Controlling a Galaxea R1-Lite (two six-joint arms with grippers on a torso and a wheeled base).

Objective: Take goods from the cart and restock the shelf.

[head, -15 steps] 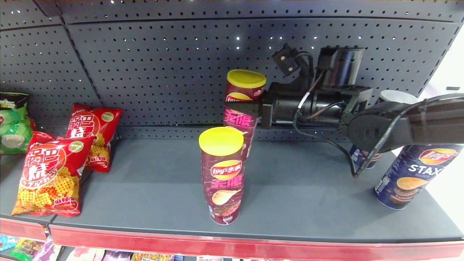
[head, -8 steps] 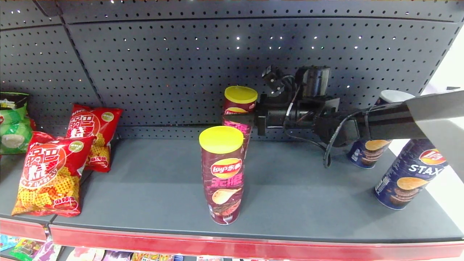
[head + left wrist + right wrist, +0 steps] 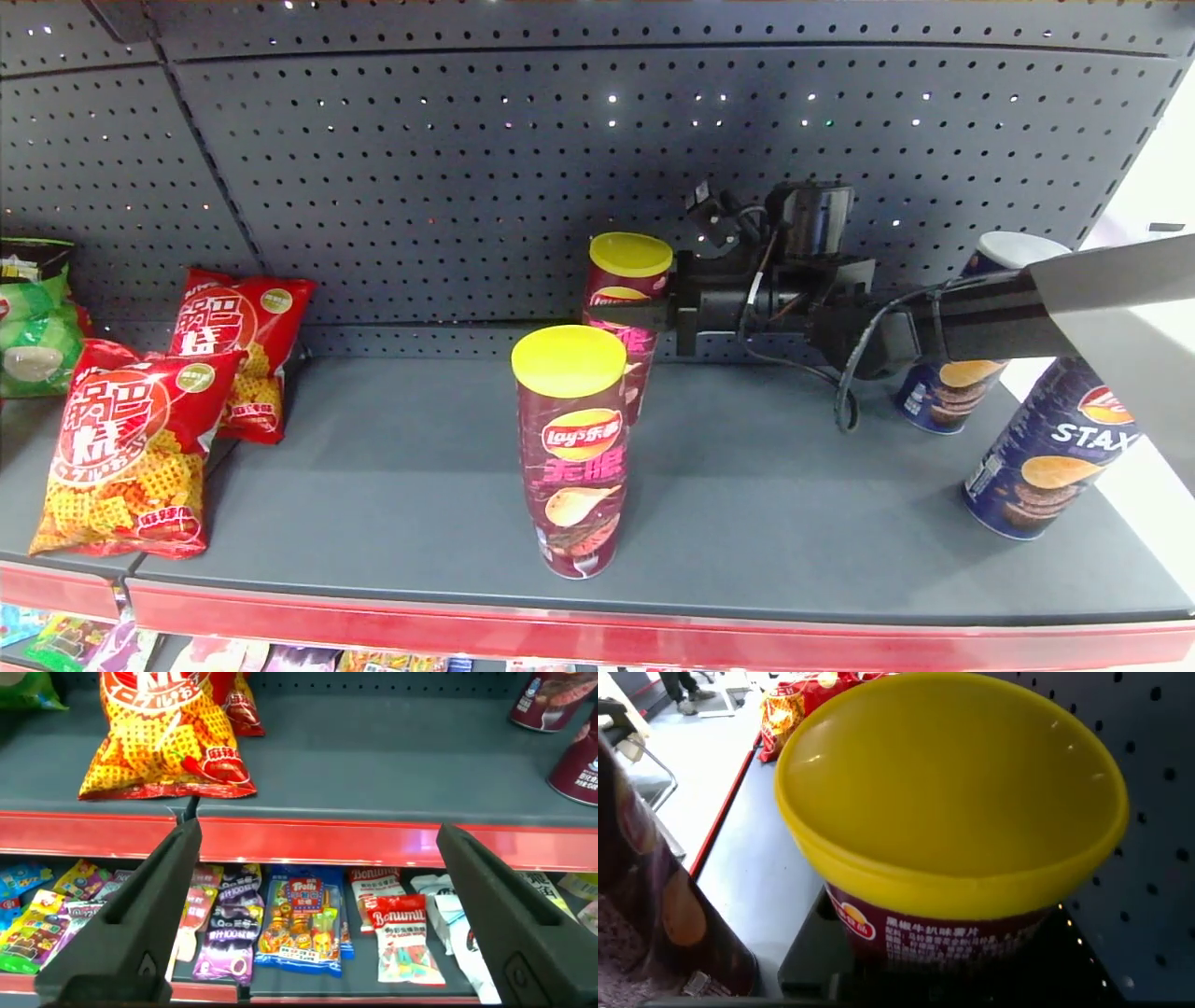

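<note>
**Editor:** What is at the left of the shelf (image 3: 766,485)?

**Photographer:** A green snack bag (image 3: 33,327) sits at the far edge. Next to it are two red snack bags (image 3: 126,457), one in front of the other, before the perforated back panel (image 3: 420,187). The left end effector (image 3: 320,840) hangs in front of the shelf's red front rail (image 3: 75,833). Its fingers are spread wide with nothing between them. Packets of sweets (image 3: 299,924) fill the tier below.

**Editor:** And the centre?

**Photographer:** The front can (image 3: 571,457), maroon with a yellow lid, stands upright near the front edge. Just behind it, a touch to the right, is the second maroon can (image 3: 624,299), tilted slightly. The right end effector (image 3: 644,315) grips it around the upper body, fingers clamped on either side, with the arm lying across from the right. The front can partly hides its base, so I cannot tell whether it rests on the shelf. The right wrist view looks down on its yellow lid (image 3: 952,812), close to the back panel.

**Editor:** The right end?

**Photographer:** There are two blue crisp cans. The rear blue can (image 3: 943,392), with a white lid, is partly behind the arm. The near blue can (image 3: 1050,462) stands closer to the front edge.
</note>
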